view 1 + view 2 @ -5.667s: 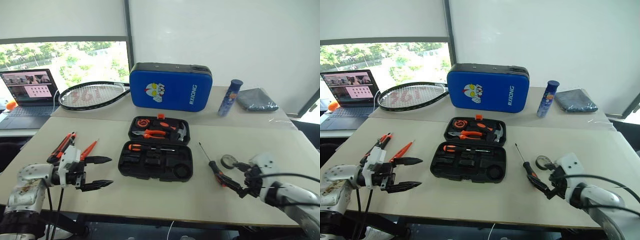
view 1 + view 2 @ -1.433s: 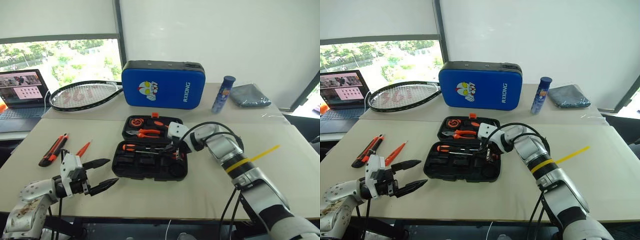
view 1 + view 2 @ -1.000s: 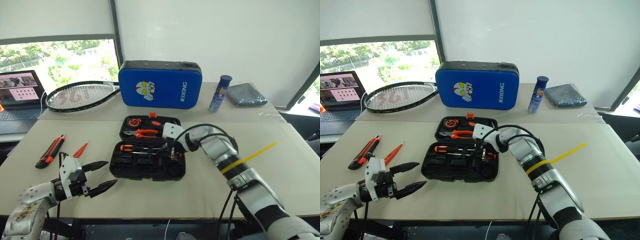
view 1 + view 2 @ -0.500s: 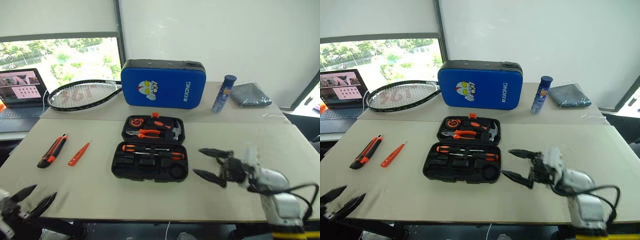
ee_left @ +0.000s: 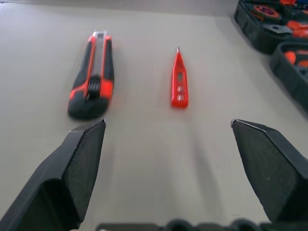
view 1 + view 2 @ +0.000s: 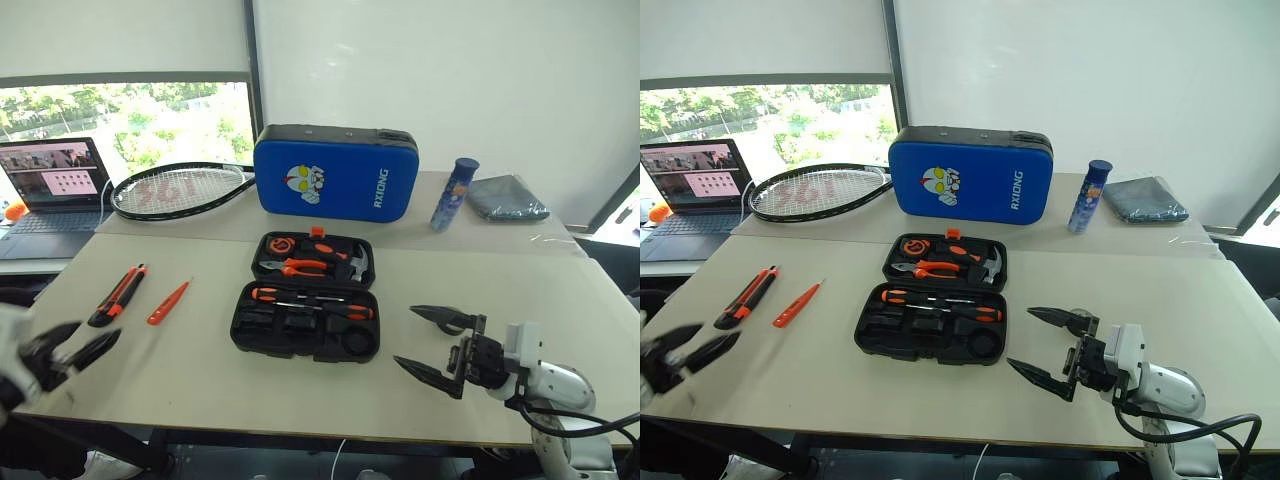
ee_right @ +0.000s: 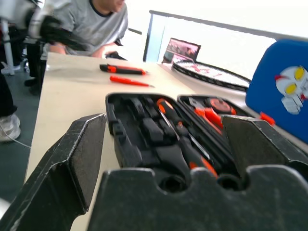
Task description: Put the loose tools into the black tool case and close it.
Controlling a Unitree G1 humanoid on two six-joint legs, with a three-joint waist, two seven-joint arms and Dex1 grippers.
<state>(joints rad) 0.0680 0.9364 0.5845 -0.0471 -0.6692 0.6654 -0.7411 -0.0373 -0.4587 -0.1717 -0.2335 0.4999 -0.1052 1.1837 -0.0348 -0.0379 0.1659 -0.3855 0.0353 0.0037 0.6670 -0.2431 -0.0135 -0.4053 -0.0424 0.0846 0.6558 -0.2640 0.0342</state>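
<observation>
One open tool case (image 6: pixel 305 305) holds two screwdrivers (image 6: pixel 330 306), while one knife (image 6: pixel 117 295) and one tester (image 6: pixel 168 302) lie loose on the worktop (image 6: pixel 200 370); both end effectors, left (image 6: pixel 68 348) and right (image 6: pixel 432 345), gape wide and empty.

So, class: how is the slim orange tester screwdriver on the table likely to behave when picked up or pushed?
The tester screwdriver is probably stiff and light, being a thin plastic body. Its flat-looking sides suggest it would slide on the table rather than roll. Lying so low, it may be hard to pinch.
</observation>
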